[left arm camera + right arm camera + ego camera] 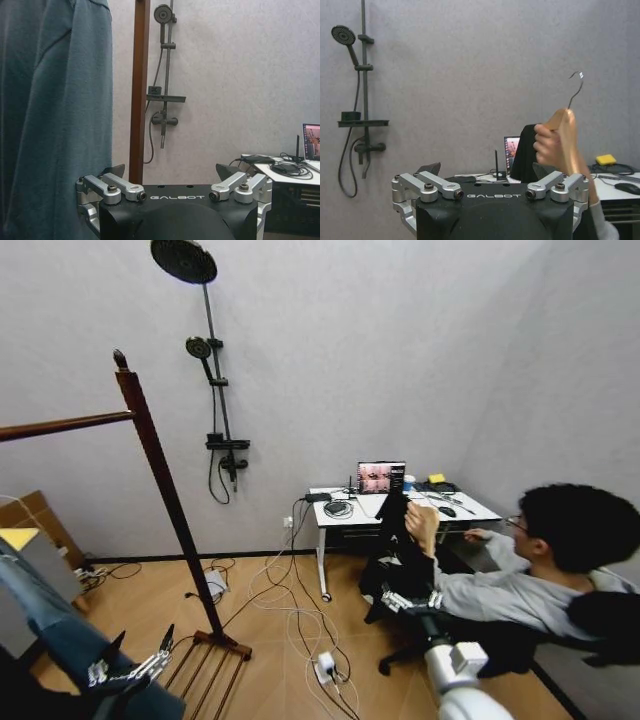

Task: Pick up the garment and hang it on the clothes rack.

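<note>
The small black short-sleeved garment (392, 515) of thin limp fabric hangs from a light wooden hanger (563, 131) with a thin metal hook. A seated person's hand (421, 524) grips the hanger at its shoulder and holds it up in front of the white desk (480, 512). In the right wrist view, the fabric drapes down dark and slack beside the hand, in front of the open laptop (381, 477).

The right gripper (485, 172) sits low, directed toward the held garment, fingers spread wide with nothing between them.

The left gripper (143, 645) sits low beside the foot of the tall dark reddish-brown wooden clothes rack (160, 475), fingers spread wide and holding nothing. A grey-blue hanging cloth (55, 115) hangs close beside it
</note>
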Tool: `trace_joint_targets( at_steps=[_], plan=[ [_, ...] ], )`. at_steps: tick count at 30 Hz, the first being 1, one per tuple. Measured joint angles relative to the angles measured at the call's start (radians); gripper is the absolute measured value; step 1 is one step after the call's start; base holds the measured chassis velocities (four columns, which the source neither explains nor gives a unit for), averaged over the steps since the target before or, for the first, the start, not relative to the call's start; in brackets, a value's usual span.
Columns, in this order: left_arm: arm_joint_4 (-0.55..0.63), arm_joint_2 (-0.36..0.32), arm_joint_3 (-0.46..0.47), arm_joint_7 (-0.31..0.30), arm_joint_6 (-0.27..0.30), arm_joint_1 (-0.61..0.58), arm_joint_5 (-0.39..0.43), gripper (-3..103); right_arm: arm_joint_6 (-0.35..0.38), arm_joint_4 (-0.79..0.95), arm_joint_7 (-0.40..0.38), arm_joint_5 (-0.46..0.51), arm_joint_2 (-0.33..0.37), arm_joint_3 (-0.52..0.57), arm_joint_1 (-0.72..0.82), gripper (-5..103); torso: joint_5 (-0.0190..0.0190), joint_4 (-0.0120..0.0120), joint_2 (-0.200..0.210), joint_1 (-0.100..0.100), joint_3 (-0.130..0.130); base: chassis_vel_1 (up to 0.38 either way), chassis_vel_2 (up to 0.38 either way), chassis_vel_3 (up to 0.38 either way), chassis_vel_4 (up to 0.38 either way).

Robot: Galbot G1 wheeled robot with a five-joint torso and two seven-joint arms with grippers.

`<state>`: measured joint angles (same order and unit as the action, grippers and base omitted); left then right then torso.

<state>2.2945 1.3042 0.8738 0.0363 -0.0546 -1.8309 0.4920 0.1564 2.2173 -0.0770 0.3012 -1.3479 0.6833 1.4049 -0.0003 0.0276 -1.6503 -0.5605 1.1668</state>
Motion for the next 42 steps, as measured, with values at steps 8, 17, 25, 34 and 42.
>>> trace_joint_targets(
  at_steps=[8,17,25,34,42],
  plan=[
    [0.0,0.0,0.0,0.0,0.0,0.0,0.0,100,0.071,-0.109,-0.079,0.076,0.073,0.075,-0.166,100,0.0006,0.0007,-0.001,0.001,0.0,0.046,-0.052,-0.06,0.054],
    [0.0,0.0,0.0,0.0,0.0,0.0,0.0,100,0.094,-0.269,0.076,0.173,0.253,0.12,-0.306,100,0.0007,0.0007,0.0,-0.001,0.0,0.0,0.0,0.0,0.0],
    [0.0,0.0,0.0,0.0,0.0,0.0,0.0,100,0.093,-0.369,0.147,0.161,0.351,0.019,-0.42,100,0.0005,0.0004,0.0,0.0,0.0,0.0,0.0,0.0,0.0],
    [0.0,0.0,0.0,0.0,0.0,0.0,0.0,100,0.172,-0.398,0.003,0.184,0.355,-0.039,-0.502,100,0.0003,0.0006,0.0,0.0,0.0,0.0,0.0,0.0,0.0],
    [0.0,0.0,0.0,0.0,0.0,0.0,0.0,100,0.176,-0.457,0.03,0.196,0.366,-0.045,-0.527,79,0.0004,0.0007,0.0,0.0,0.0,0.0,0.0,0.0,0.0]
  ],
)
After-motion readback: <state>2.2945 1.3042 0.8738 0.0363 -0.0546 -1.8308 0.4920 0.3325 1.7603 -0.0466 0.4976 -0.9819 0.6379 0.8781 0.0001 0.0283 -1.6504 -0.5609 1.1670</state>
